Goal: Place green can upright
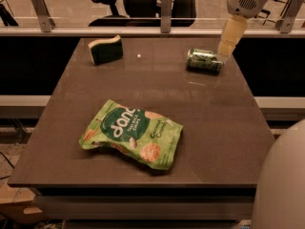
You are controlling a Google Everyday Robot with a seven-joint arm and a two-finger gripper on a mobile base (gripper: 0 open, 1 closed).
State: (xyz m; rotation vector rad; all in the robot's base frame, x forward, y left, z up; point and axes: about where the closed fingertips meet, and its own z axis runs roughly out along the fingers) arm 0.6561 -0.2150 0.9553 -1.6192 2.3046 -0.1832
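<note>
Currently, note that the green can [204, 60] lies on its side near the far right edge of the table [157, 82], so you find the tool [224, 54] hanging just beside its right end, presumably to reach it, though whether the tool is apart or together cannot be told.

dim warm light, a glare dot on the table [214, 128], the gripper [223, 54] pale at its far-right edge.
</note>
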